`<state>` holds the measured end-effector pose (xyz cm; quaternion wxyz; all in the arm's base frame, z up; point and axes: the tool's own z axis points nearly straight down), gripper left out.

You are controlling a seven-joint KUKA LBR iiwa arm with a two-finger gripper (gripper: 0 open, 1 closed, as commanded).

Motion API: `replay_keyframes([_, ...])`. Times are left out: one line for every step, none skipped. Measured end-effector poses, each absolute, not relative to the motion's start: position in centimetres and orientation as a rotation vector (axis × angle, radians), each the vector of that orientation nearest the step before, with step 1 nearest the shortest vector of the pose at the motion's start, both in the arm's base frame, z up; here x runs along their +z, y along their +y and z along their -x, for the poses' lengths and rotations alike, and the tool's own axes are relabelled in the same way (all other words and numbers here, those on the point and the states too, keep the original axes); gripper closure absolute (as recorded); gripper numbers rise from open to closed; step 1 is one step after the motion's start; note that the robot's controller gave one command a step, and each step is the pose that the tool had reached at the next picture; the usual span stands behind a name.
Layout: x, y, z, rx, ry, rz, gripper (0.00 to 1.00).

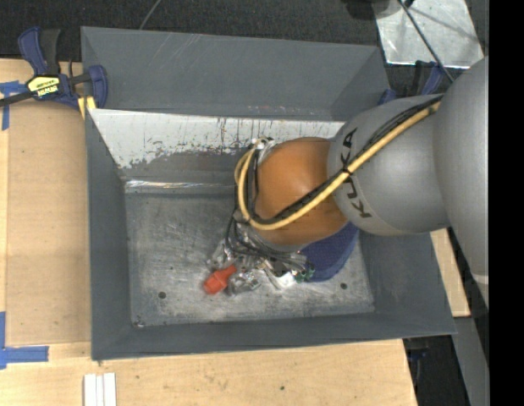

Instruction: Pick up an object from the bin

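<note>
Pincer (249,271) low over a small heap on the bin (160,252) floor — red piece (215,283) beside it, blue thing (333,256) behind — likely positioned to grab; open or closed, can't tell.

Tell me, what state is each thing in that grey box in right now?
gripper, lowered to the floor of the bin, among small things.
red piece, lying on the floor beside the gripper, toward the view's left.
blue thing, lying on the floor, partly hidden under the arm.
white and green bits, lying loose by the gripper.
</note>
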<state>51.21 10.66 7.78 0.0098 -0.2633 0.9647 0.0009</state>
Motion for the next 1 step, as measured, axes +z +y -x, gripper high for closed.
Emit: replay_keyframes([20.1,11.87,-50.89,0.0,3.03,0.785,1.0])
